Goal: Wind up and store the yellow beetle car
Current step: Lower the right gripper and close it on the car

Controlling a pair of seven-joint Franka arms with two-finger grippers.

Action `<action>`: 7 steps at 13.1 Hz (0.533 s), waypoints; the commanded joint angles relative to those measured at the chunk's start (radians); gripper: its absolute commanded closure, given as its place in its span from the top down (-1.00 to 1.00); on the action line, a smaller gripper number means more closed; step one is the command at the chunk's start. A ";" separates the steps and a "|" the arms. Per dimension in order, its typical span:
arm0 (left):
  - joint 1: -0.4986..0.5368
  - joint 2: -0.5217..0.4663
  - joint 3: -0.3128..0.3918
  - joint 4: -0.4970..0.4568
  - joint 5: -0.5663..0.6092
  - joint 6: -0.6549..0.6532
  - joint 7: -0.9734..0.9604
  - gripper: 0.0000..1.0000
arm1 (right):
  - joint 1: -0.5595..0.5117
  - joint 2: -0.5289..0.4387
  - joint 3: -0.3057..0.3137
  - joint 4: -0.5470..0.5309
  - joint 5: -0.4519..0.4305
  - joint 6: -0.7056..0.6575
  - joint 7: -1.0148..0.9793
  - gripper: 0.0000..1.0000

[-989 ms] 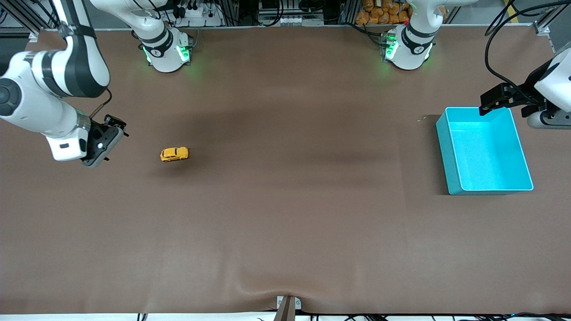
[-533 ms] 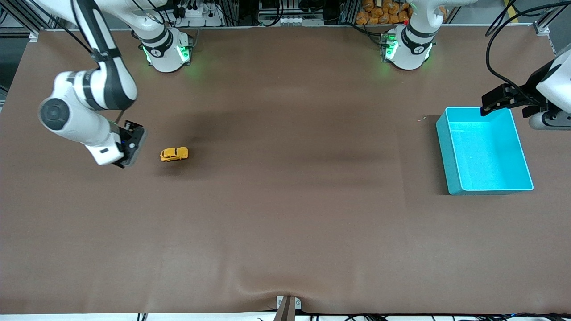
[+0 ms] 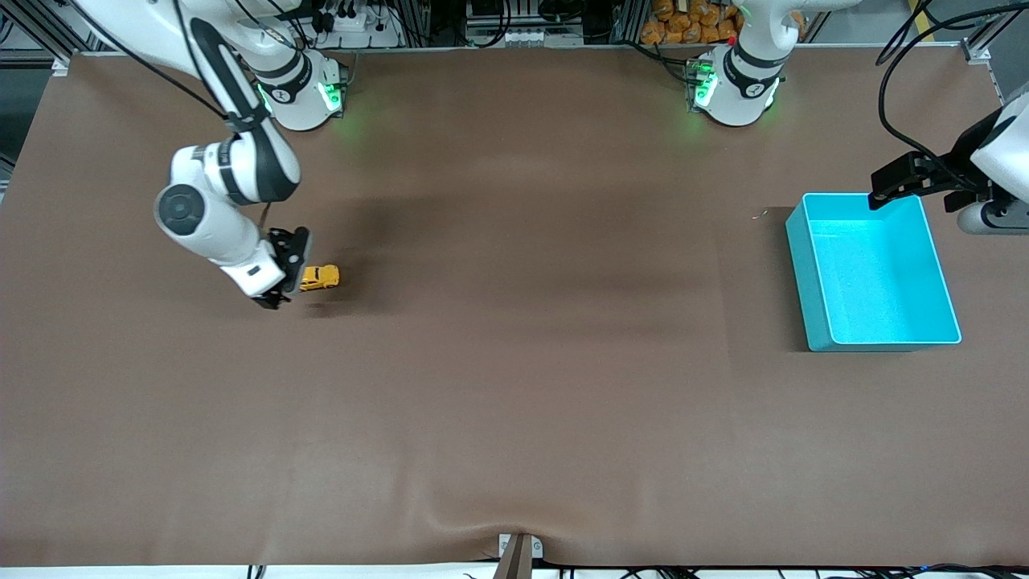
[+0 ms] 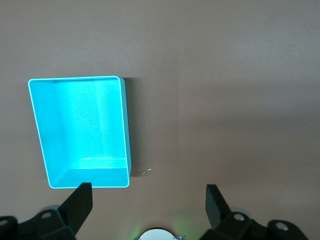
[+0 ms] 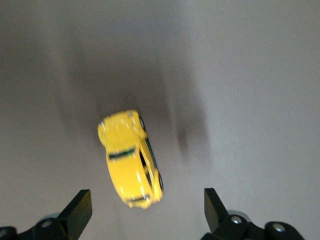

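Yellow beetle car (image 3: 320, 277), no readable lettering

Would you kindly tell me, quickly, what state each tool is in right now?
Left tool: open, holding nothing, over the table beside the cyan bin.
Right tool: open, holding nothing, over the yellow beetle car.

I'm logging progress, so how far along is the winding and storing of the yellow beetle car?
Nothing looks finished yet. The yellow beetle car sits on the table, ungripped. In hand: the right gripper hangs over the car's end with fingers open. Left to do: grasp, wind, and carry it to the cyan bin, which holds nothing. The left gripper waits open beside that bin.
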 commanded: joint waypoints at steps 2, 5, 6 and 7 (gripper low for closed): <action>0.004 -0.004 0.002 0.006 0.005 -0.010 0.009 1.00 | 0.007 0.021 0.026 -0.015 -0.026 0.028 -0.018 0.85; 0.004 -0.004 0.002 0.006 0.015 -0.010 0.002 1.00 | 0.007 0.026 0.026 -0.017 -0.079 0.030 -0.018 0.74; 0.005 -0.004 0.002 0.006 0.015 -0.010 0.005 1.00 | 0.005 0.031 0.026 -0.017 -0.082 0.033 -0.016 0.72; 0.011 -0.006 0.002 0.006 0.015 -0.010 0.007 1.00 | 0.002 0.034 0.026 -0.021 -0.083 0.046 -0.018 0.70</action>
